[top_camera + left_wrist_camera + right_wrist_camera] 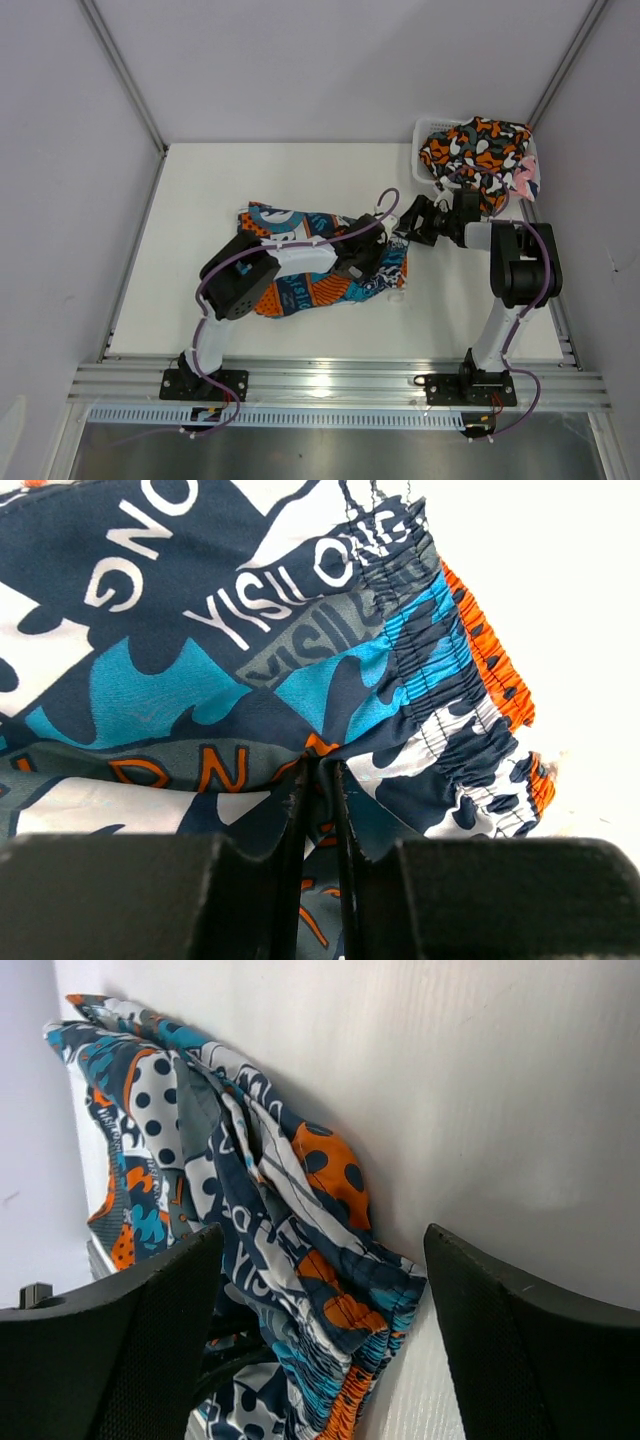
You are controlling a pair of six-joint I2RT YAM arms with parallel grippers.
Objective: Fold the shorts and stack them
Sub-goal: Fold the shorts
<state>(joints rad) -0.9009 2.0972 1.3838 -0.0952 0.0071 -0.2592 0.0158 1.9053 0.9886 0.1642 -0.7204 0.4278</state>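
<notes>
The blue-teal-orange patchwork shorts [300, 262] lie bunched in the middle of the white table. My left gripper [362, 262] is shut on a fold of this fabric near the waistband; its fingers [292, 810] pinch the cloth, with the elastic waistband [450, 680] to the right. My right gripper [412, 224] is open at the shorts' right end, and the waistband corner [350, 1340] lies between its fingers [510, 1350]. The orange-black-white camouflage shorts [470, 148] and a bit of the pink-navy-white shorts [524, 178] lie in the basket.
The white mesh basket [428, 128] stands at the back right corner of the table [200, 200]. Grey walls close in the sides and back. An aluminium rail [330, 382] runs along the near edge.
</notes>
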